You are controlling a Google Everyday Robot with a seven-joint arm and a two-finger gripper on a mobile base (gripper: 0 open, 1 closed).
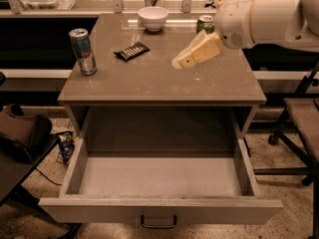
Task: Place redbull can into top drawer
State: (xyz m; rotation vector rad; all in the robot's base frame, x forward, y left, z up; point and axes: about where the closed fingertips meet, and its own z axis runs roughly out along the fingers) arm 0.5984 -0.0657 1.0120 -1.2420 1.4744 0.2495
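The redbull can [82, 51], slim, blue and silver, stands upright at the left side of the cabinet top [149, 78]. The top drawer [159, 210] is pulled fully out below, empty, with a small dark handle at its front. My gripper [182, 62] hangs above the right middle of the cabinet top, well to the right of the redbull can and holding nothing. The white arm reaches in from the upper right.
A green can [204, 23] stands at the back right, partly hidden by my arm. A white bowl [153, 18] sits at the back middle. A dark snack bar [131, 50] lies between the bowl and the redbull can. A chair [304, 118] stands on the right.
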